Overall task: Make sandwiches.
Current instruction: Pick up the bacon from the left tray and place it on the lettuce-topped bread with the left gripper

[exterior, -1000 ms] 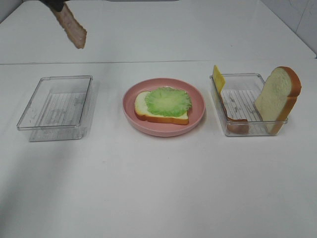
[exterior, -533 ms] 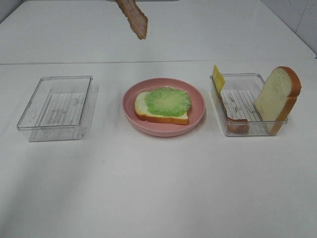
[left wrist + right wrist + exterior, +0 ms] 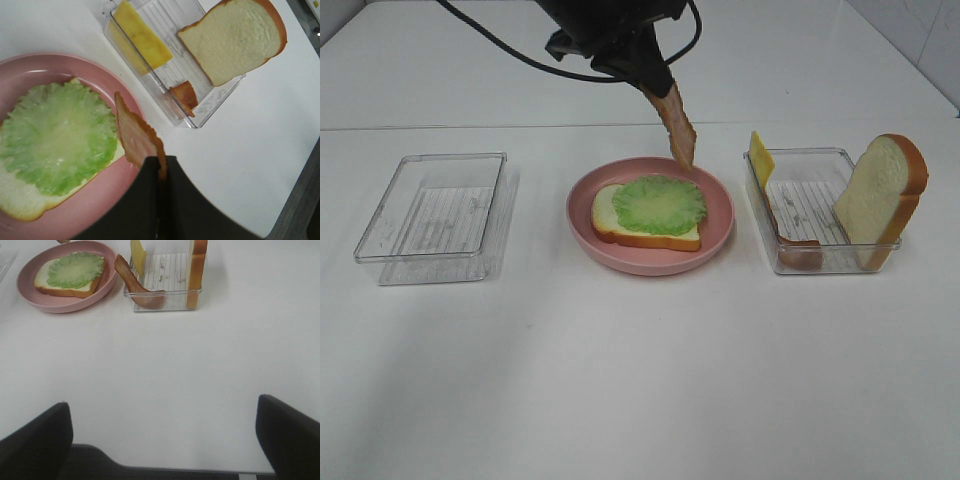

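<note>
One open sandwich: bread slice under a lettuce leaf, on the pink plate in the middle.
Bacon strip: hangs over the plate's far edge.
Left pincer: pinched tight on the bacon's top end; the left wrist view shows this up close.
Right pincer: seen only in its own wrist view, fingers wide apart, holding nothing.
Right tray: cheese, second bacon, standing bread.
Left tray: left of the plate.
</note>
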